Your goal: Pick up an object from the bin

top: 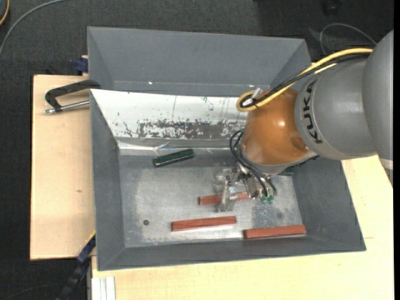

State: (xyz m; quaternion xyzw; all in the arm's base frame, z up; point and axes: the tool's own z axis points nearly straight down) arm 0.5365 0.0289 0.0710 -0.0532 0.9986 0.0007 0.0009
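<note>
In the camera view, your gripper (225,191) is resting low on the short red-brown bar (208,200), just right of the bin's (106,186) centre. You cannot tell how wide it is standing. From it, a longer red-brown bar (204,224) is lying at 7 o'clock and a dark green stick (174,158) at 10 o'clock.

Four things are seen on the grey metal bin (125,192) floor: short red-brown bar (208,200) at the gripper (224,194), long red-brown bar (204,224) just below it, thick red-brown bar (275,232) lower right, dark green stick (174,159) upper left.
</note>
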